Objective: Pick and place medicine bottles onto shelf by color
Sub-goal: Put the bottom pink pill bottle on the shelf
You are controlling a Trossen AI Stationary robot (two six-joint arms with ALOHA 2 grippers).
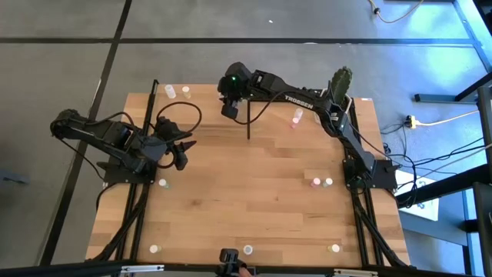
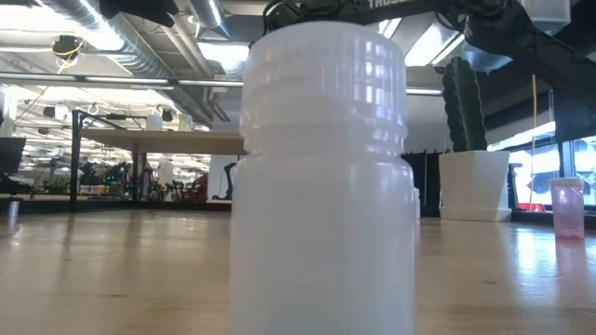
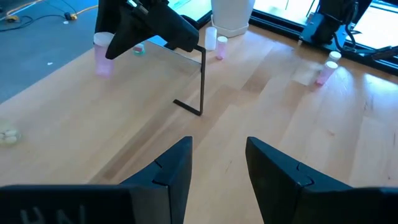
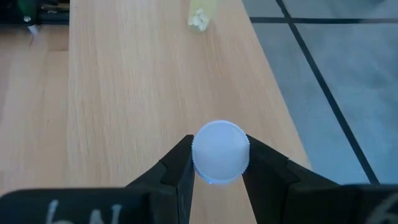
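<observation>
White plastic fills the gap between my right gripper's [image 4: 219,163] fingers [image 4: 177,171]: a white-capped bottle [image 4: 220,152], seen cap-on, with a finger pressed against it on either side, so I read that as a firm hold. Beyond those fingertips lies light wood running out to an edge, the grey floor past it, and a pale yellow bottle [image 4: 199,17] lies well ahead near that edge. From overhead the right gripper [image 1: 229,105] hangs over the far side of the table [image 1: 254,192], just beside a thin black post [image 1: 247,119] of the shelf frame.

My left gripper [image 3: 217,168] sits over the table's left side with its fingers [image 3: 174,165] parted about halfway and only bare wood between them; it holds nothing. Ahead of its fingertips I see the black post [image 3: 202,81] standing upright with its short foot on the wood, and the right arm beyond it. A pink bottle [image 3: 102,53] shows beside that arm, and more pink ones [image 3: 325,71] stand farther off, along with a white pot [image 3: 232,15].

At table height a large white bottle [image 2: 321,177] blocks the middle of the view, with a cactus [image 2: 463,102] in its pot and a pink bottle [image 2: 567,208] behind.
</observation>
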